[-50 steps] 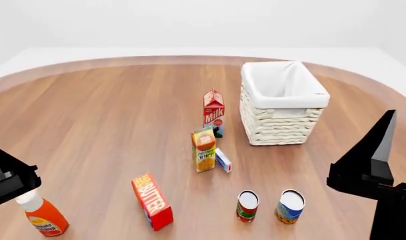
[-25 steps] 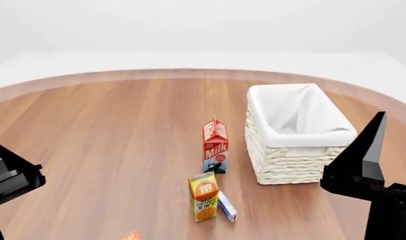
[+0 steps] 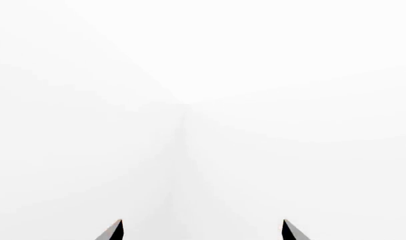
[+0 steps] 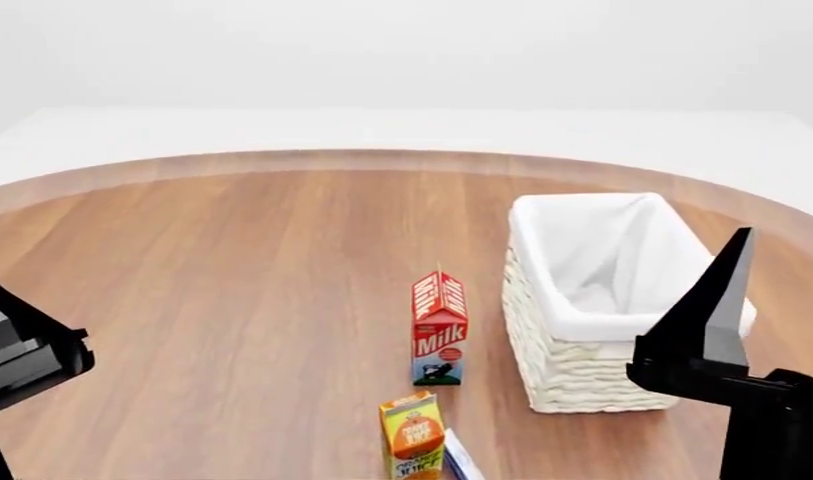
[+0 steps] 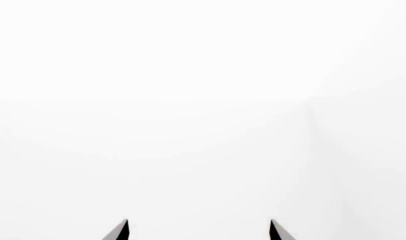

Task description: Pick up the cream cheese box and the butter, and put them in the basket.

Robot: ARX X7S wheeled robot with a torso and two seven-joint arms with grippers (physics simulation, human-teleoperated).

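Both grippers are up off the table with nothing in them. In each wrist view two dark fingertips sit well apart against blank white, so the left gripper (image 3: 201, 231) and the right gripper (image 5: 197, 231) stand wide open.

From the head view, the right arm hangs just in front of the basket (image 4: 556, 372), which looks empty. Most of the cream cheese box (image 4: 461, 464) shows at the bottom edge, just beside the orange juice carton (image 4: 413, 440), with the milk carton (image 4: 438, 330) behind them. The butter is out of sight.

To my eye this is the very start: nothing picked. The next move calls for looking lower, then bringing an open gripper down over the small box.
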